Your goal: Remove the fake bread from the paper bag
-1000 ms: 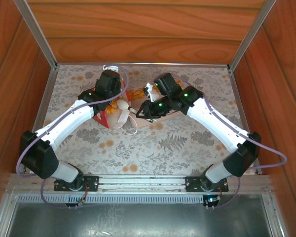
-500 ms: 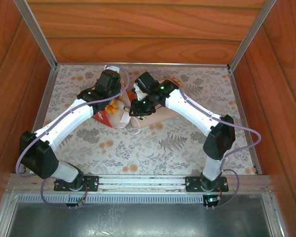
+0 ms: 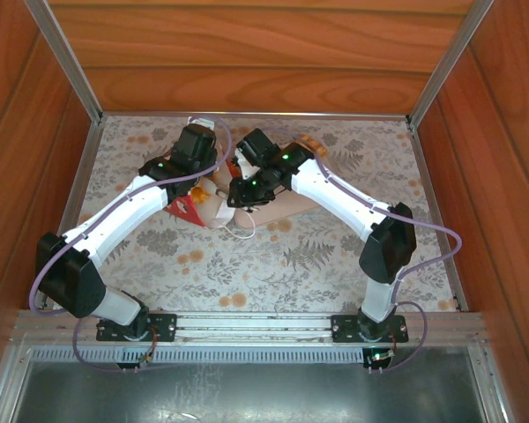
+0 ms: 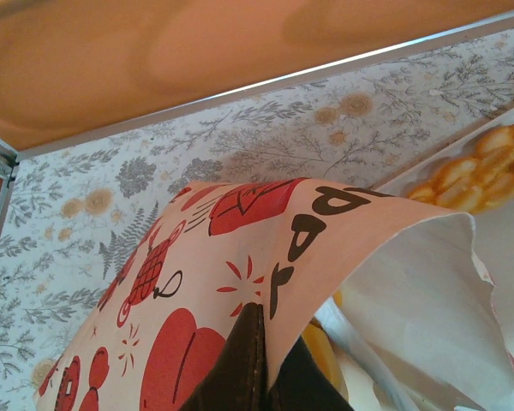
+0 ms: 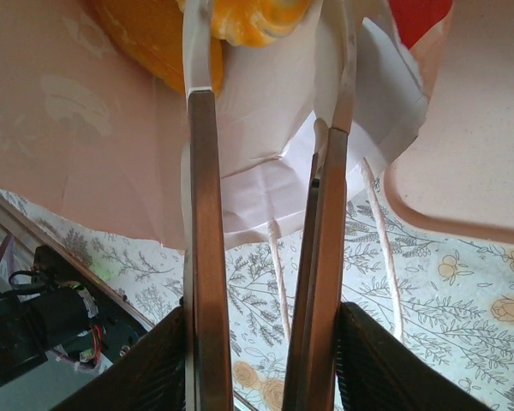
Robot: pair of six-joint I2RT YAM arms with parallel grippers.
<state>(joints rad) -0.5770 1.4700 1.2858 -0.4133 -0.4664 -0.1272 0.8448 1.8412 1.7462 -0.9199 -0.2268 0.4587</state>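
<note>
"What's the left pincer [image 4: 257, 321] up to?"
"It's clamped shut on the wall of the paper bag [image 4: 240, 248], out on the flowered bench [image 3: 335, 256]."
"And the bread?"
"An orange bun [image 5: 240, 13] sits in the bag's mouth, and a braided loaf [image 4: 475, 167] lies beyond the bag."
"The right pincer [image 5: 270, 60]?"
"Jaws parted, with the tips at the mouth either side of that bun. I can't tell whether they touch it."

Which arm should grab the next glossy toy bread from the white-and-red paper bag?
Right. The right gripper is open at the mouth of the white-and-red paper bag, glossy orange toy bread at its fingertips. The left gripper pinches the bag's edge.
</note>
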